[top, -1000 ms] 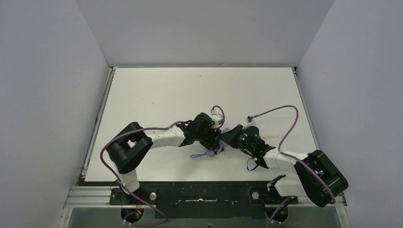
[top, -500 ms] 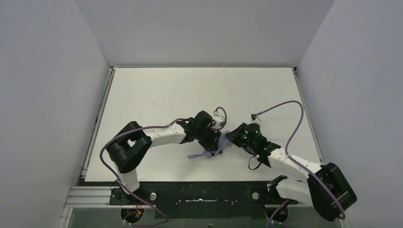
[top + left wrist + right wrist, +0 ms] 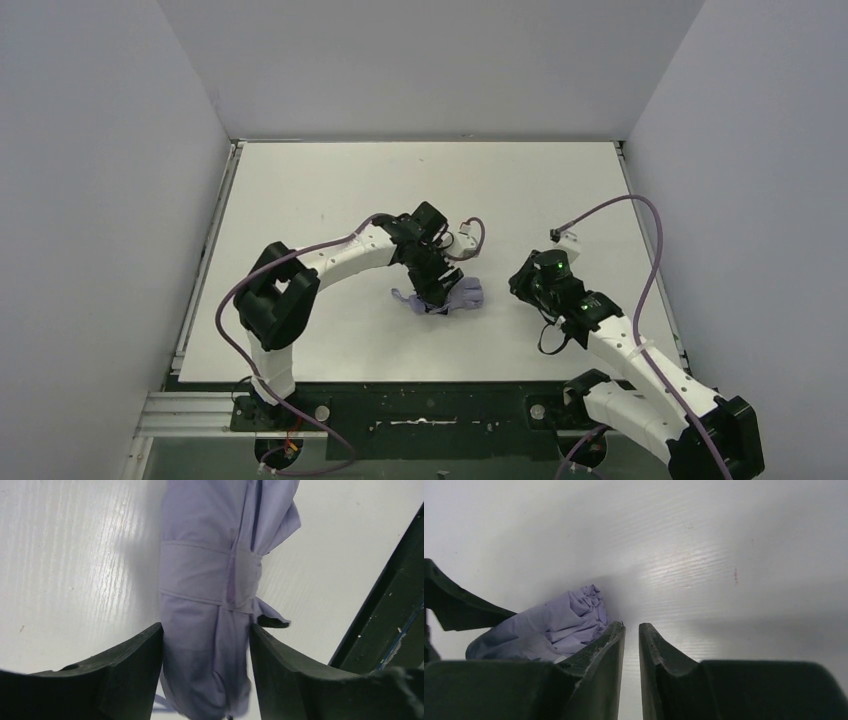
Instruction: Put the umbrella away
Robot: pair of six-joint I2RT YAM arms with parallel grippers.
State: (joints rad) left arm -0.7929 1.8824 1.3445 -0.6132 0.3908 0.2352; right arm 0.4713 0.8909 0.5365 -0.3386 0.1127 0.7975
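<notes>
The folded lavender umbrella lies on the white surface near its middle, its strap wrapped round it, between the opening fingers of the left hand. The right hand sits at 3 o'clock from the umbrella, apart from it, its fingers almost together and holding nothing.

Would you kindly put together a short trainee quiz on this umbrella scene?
1. Fill in: the right end effector, apart from the umbrella, holds ____.
2. What is opening around the umbrella? A) the left end effector B) the right end effector C) both
3. True or false: the strap is wrapped around the folded umbrella.
Key: 1 nothing; 2 A; 3 true.
</notes>
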